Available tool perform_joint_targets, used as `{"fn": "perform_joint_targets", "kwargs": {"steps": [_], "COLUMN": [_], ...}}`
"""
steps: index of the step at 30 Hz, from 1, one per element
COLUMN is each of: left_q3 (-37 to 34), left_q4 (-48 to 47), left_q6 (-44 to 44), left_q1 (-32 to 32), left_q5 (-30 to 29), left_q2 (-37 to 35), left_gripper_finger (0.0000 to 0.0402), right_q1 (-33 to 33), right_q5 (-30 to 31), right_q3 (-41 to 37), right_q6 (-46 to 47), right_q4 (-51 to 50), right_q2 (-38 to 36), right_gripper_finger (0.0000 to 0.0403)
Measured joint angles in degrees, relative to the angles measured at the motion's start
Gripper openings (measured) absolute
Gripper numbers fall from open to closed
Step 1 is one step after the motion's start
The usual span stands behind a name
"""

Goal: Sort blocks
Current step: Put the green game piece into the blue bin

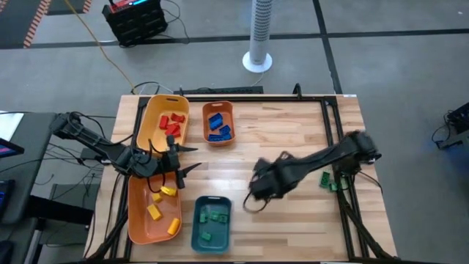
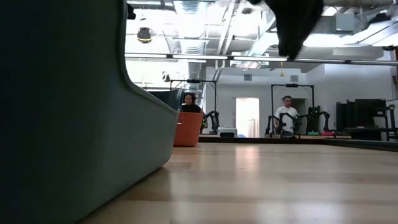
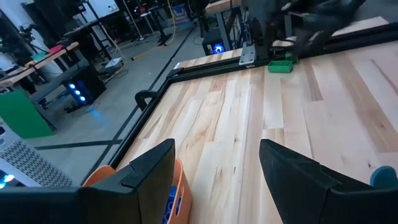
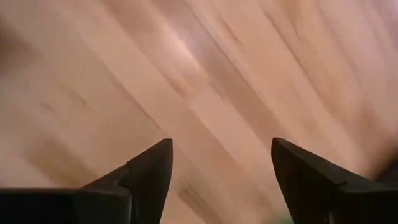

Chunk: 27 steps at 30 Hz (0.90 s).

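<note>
In the high view, red blocks (image 1: pixel 171 123) lie in the yellow tray (image 1: pixel 155 110) and blue blocks (image 1: pixel 218 126) in the small orange tray (image 1: pixel 219 107). Yellow blocks (image 1: pixel 154 213) lie in the long orange tray (image 1: pixel 135 220), and green blocks (image 1: pixel 212 217) in the teal tray (image 1: pixel 199 240). Two green blocks rest on the table by the right rail; the left wrist view shows green there too. My left gripper (image 1: pixel 192 158) (image 3: pixel 216 146) is open between the yellow and long orange trays. My right gripper (image 1: pixel 253 196) (image 4: pixel 221 143) is open over bare table right of the teal tray.
A black rail frame (image 1: pixel 333 132) borders the wooden table (image 1: pixel 286 132). The low view is half filled by the teal tray's wall (image 2: pixel 68 112), with the small orange tray (image 2: pixel 188 129) behind it. Bare wood lies between the trays and the right rail. People sit far off in the room.
</note>
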Motion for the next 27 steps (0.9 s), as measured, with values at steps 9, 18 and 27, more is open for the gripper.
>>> {"fn": "perform_joint_targets", "kwargs": {"steps": [9, 18, 27], "left_q3": [0.0, 0.0, 0.0], "left_q4": [-0.5, -0.6, -0.8], "left_q6": [0.0, 0.2, 0.2], "left_q1": [-0.4, -0.4, -0.4], "left_q5": [0.0, 0.0, 0.0], "left_q2": [0.0, 0.0, 0.0], "left_gripper_finger": [0.0231, 0.0231, 0.0231], "right_q1": [0.4, 0.1, 0.1], "right_q5": [-8.5, -17.9, -22.0], "right_q3": [-35.7, -45.5, -48.5], "right_q6": [28.3, 37.0, 37.0], "right_q4": [10.8, 11.3, 12.9], "right_q2": [-22.4, -27.1, -26.7], "right_gripper_finger": [0.0281, 0.0281, 0.0281]}}
